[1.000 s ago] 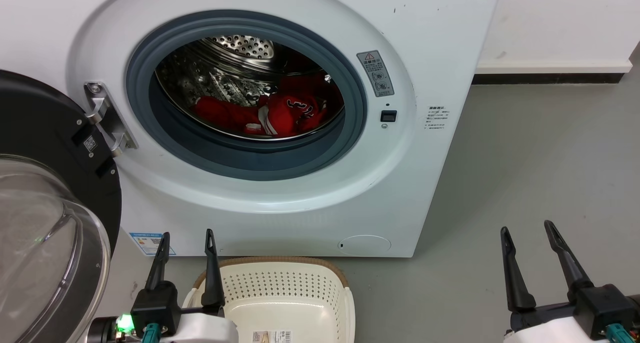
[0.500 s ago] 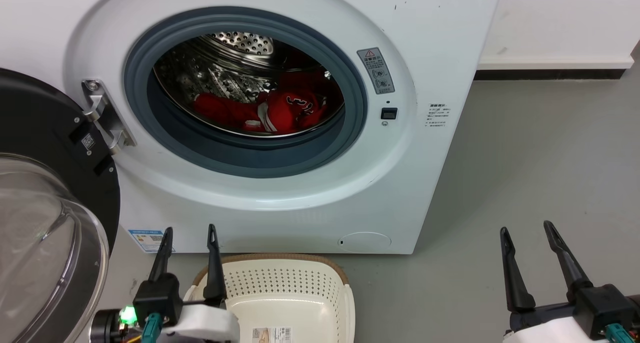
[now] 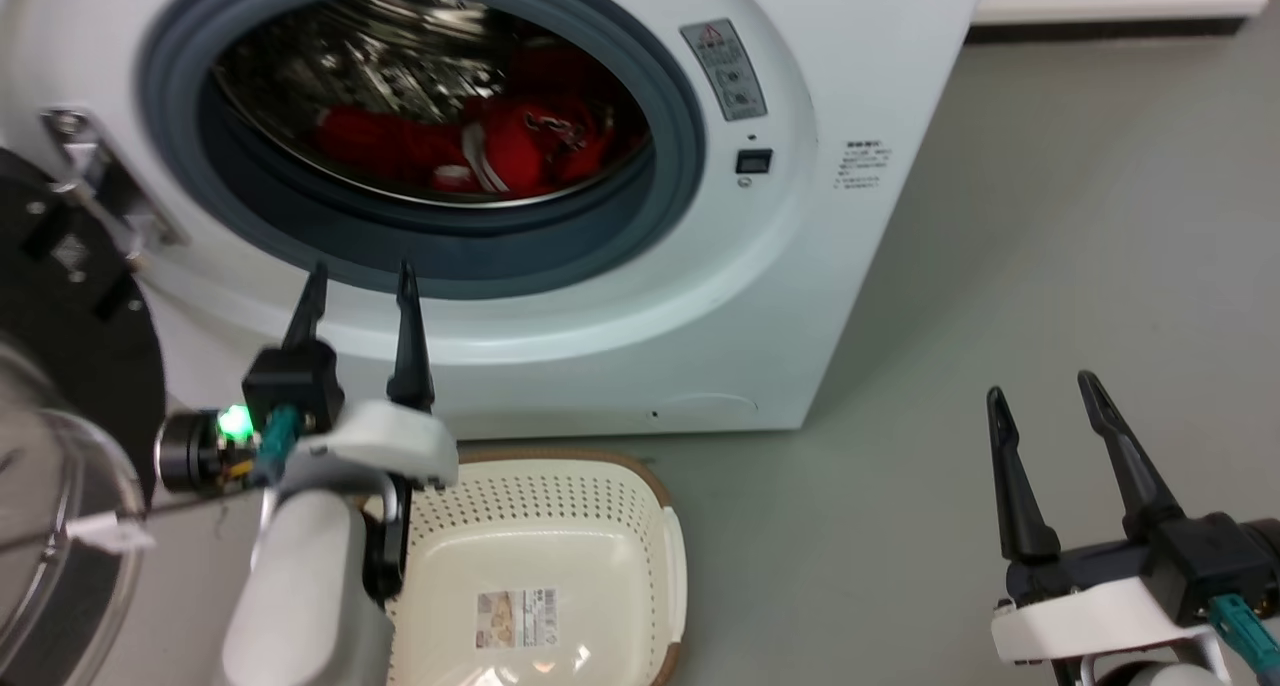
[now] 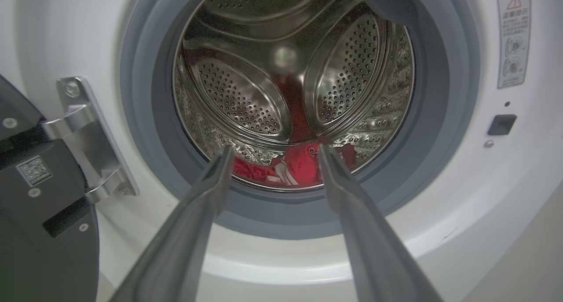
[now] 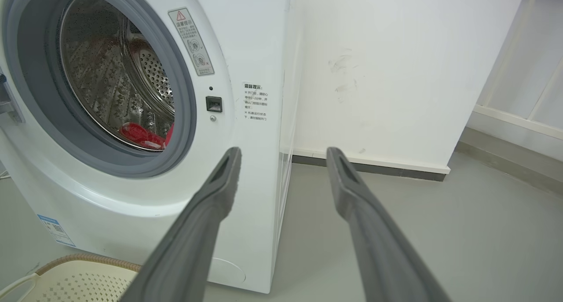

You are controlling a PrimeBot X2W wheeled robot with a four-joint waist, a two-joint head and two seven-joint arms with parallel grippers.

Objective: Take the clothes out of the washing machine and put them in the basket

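Note:
Red clothes [image 3: 470, 146] with white trim lie at the bottom of the steel drum of the white washing machine [image 3: 800, 266], whose door stands open. They also show between my fingers as clothes [image 4: 290, 170] and as clothes [image 5: 143, 137]. My left gripper [image 3: 360, 276] is open, raised in front of the grey gasket's lower rim, outside the drum. The cream basket [image 3: 640, 526] sits on the floor below it, holding nothing but a label. My right gripper [image 3: 1040, 391] is open over bare floor at the right, far from the machine.
The black-rimmed glass door [image 3: 60, 446] hangs open at the far left, close beside my left arm. Its steel hinge [image 4: 88, 130] sits left of the opening. A white wall [image 5: 396, 73] and baseboard stand right of the machine; grey floor [image 3: 1050, 216] lies open there.
My left gripper has moved forward from beside the basket to the drum opening's lower rim. The head camera has tilted down and shifted, so the whole scene sits higher. The right gripper kept still.

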